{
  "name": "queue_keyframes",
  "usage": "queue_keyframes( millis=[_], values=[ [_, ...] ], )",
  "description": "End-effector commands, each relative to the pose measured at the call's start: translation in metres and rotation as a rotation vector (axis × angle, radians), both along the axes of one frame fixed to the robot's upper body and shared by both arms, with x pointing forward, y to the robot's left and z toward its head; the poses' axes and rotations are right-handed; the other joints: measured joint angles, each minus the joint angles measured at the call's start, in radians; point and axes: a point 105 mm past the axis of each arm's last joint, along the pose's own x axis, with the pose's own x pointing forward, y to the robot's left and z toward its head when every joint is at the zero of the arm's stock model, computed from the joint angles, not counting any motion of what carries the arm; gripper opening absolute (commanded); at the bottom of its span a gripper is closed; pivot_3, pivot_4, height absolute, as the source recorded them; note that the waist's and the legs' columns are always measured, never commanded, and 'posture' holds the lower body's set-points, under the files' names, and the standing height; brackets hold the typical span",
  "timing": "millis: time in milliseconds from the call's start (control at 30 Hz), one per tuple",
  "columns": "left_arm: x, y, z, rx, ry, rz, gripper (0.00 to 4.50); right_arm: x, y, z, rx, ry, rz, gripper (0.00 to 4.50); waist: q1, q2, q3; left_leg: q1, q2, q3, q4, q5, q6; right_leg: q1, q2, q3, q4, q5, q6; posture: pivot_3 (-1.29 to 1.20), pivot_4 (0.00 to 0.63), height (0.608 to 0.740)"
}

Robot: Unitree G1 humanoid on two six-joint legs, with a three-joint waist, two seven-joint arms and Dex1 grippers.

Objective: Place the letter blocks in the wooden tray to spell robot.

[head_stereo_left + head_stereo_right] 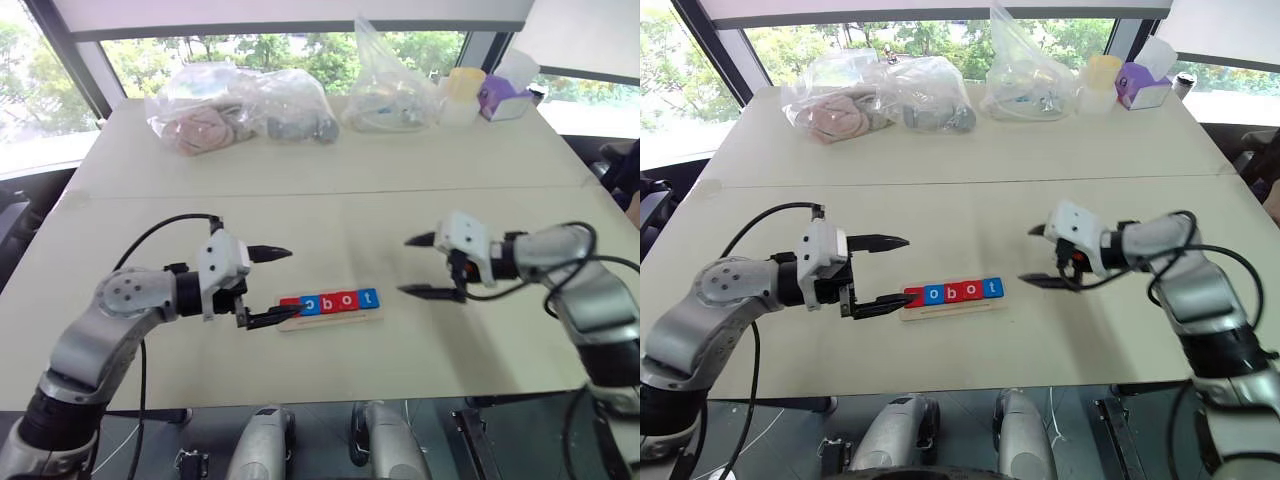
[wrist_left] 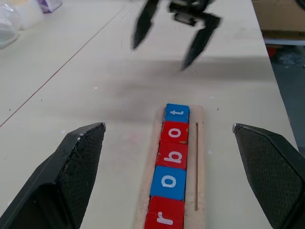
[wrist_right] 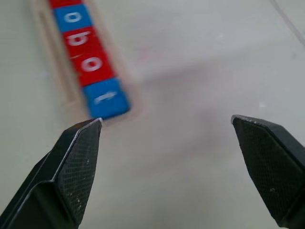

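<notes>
The wooden tray (image 1: 330, 320) lies near the table's front middle. Several letter blocks (image 1: 335, 301) sit in it in a row reading r, o, b, o, t. The left wrist view shows a red r (image 2: 164, 217), blue o (image 2: 168, 181), red b (image 2: 172, 155), red o (image 2: 175, 132) and blue t (image 2: 177, 113). My left gripper (image 1: 292, 283) is open at the tray's left end, its lower finger over the r block. My right gripper (image 1: 404, 266) is open and empty, off the tray's right end and above the table; the t block (image 3: 106, 98) lies just ahead of it.
Clear plastic bags (image 1: 235, 110) (image 1: 390, 85) holding things lie along the table's far side. A yellow-lidded container (image 1: 463, 95) and a purple box (image 1: 505, 98) stand at the far right. A seam (image 1: 330, 190) crosses the tabletop. The front edge runs close in front of the tray.
</notes>
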Motion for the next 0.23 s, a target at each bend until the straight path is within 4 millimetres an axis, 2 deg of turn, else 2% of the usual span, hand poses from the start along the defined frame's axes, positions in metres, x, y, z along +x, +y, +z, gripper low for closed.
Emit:
queue_keyframes(
  millis=[33,133,233],
  values=[
    [-0.007,0.007,0.011,-0.009,-0.018,0.016,4.50,-0.020,0.003,0.021,0.042,-0.019,-0.001,4.48,0.001,0.000,0.000,0.000,0.001,0.000,0.000,0.000,0.000,0.000,0.000,0.000,0.000,0.000,0.000,0.00,0.150,0.740],
    [-0.010,0.017,0.010,0.014,0.004,0.052,4.50,-0.034,0.001,0.022,0.059,0.017,-0.034,4.48,0.005,0.000,0.000,0.001,0.002,0.000,0.000,0.000,0.000,0.000,0.001,0.000,0.000,-0.002,-0.003,0.00,0.150,0.740],
    [-0.012,0.025,0.012,0.008,0.026,0.082,4.50,-0.038,0.001,0.022,0.067,0.025,-0.054,4.48,0.005,0.000,0.000,0.000,0.002,0.000,0.000,0.000,0.000,0.000,0.001,0.000,0.000,-0.002,-0.003,0.00,0.150,0.740]
  ],
)
